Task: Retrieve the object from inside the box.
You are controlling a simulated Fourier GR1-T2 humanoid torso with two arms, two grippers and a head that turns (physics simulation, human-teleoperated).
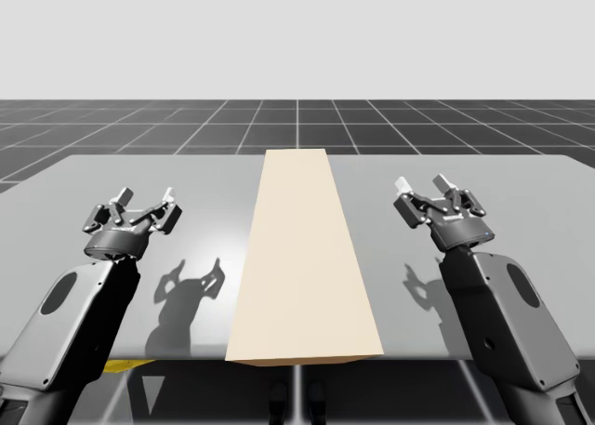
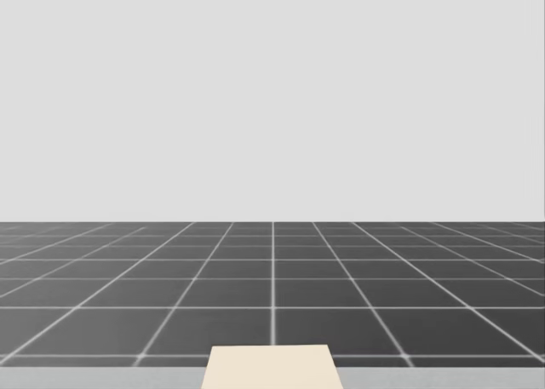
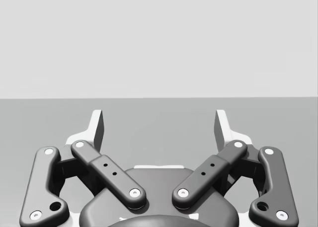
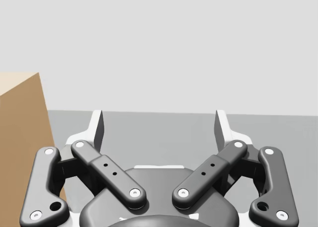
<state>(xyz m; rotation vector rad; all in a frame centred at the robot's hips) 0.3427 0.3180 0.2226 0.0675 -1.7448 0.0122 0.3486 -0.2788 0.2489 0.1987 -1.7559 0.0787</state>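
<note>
Long tan cardboard box [image 1: 305,258] mid grey counter [image 1: 539,192] — left claw [image 1: 145,200], right claw [image 1: 423,185] either side, both spread apart, empty

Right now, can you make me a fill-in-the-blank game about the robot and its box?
1. The long tan box lies on the grey table ____ my two grippers.
2. My left gripper is ____, not shut.
3. My right gripper is open and holds ____.
Missing words: between; open; nothing.
</note>
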